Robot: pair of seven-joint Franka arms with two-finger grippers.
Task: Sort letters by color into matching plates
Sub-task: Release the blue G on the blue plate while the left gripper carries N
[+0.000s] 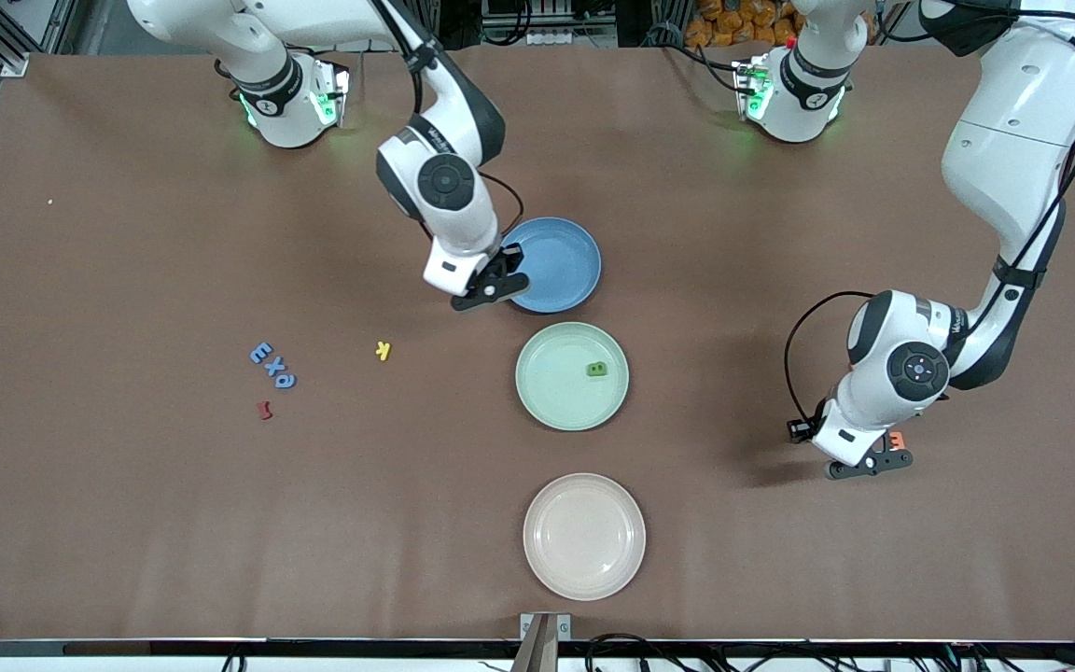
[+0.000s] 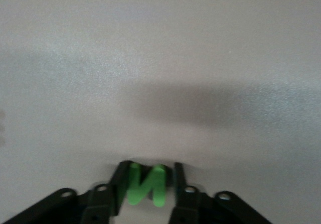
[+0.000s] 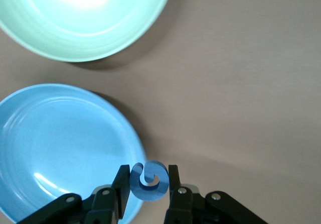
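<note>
Right wrist view's got the right gripper pinching a blue letter over the blue plate rim at its 4 o'clock; left gripper is closing on a green letter over bare table.

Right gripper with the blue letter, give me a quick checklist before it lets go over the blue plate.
1. Right gripper shut on blue letter: ok.
2. Letter over blue plate: not ok, only at its rim.
3. Colours match: ok.
4. Blue plate bare where it shows: ok.
5. Mint plate apart from the drop spot: ok.
6. Left gripper, closing on green letter, far off toward its own end: ok.
</note>
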